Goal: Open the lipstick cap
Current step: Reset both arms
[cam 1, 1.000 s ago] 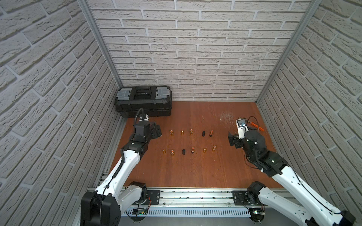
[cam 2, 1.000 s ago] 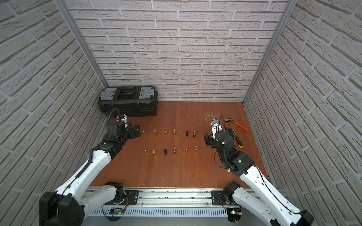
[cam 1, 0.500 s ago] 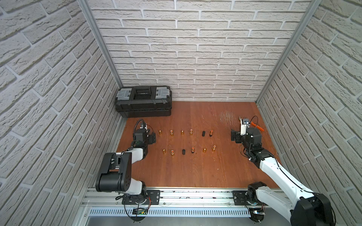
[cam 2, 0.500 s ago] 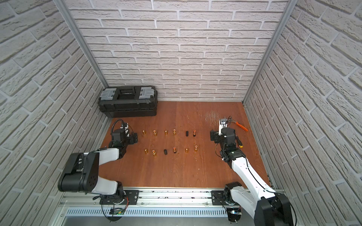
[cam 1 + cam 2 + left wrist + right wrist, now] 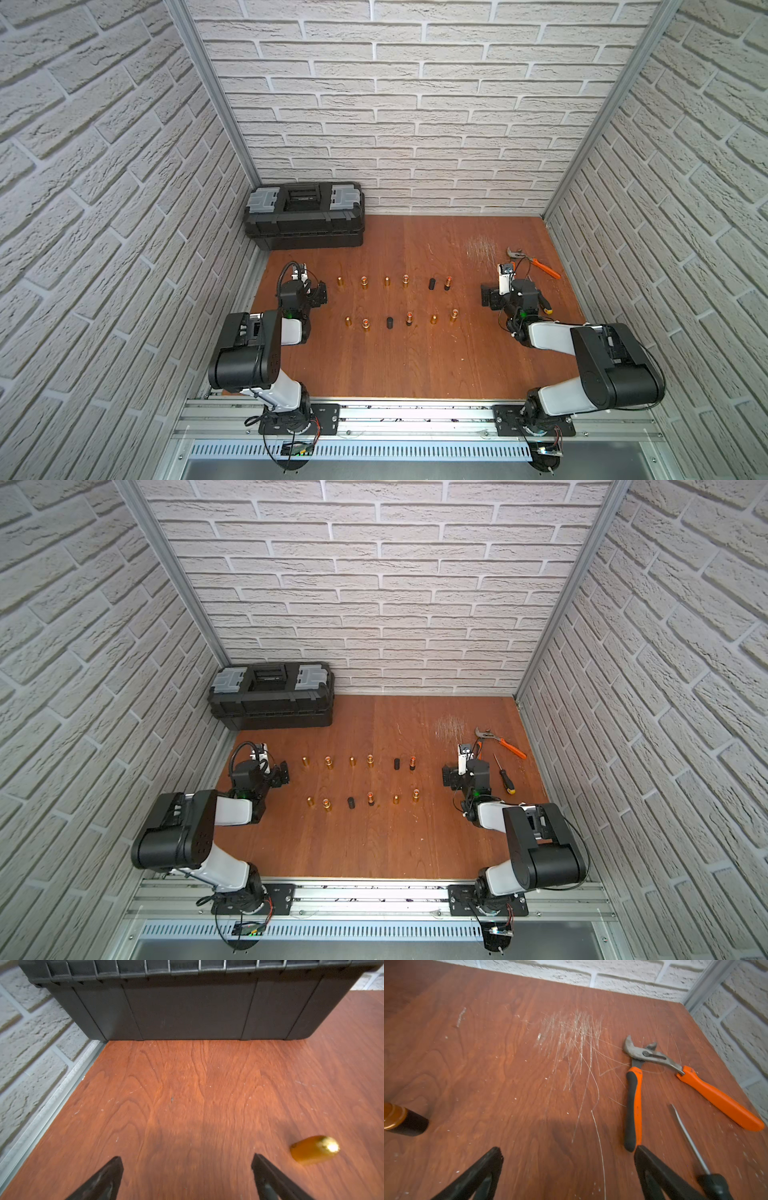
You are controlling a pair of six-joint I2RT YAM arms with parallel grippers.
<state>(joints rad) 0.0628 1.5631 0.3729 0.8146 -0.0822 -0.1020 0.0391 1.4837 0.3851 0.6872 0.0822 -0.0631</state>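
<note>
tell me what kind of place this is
Probably a robot test cell dressed as a workshop: brick-pattern wall panels box in a wooden tabletop, two arms are bolted to a rail, and a black toolbox sits at the back.

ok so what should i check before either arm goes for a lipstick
1. Left pincer open and empty: ok.
2. Right pincer open and empty: ok.
3. Lipsticks standing in two rows on the table: ok.
4. Nearest gold piece beside the left pincer, capped lipstick or loose cap: cannot tell.
5. Tools clear of the right pincer: not ok, pliers and screwdriver lie close beside it.
6. Toolbox apart from the left pincer: ok.
</note>
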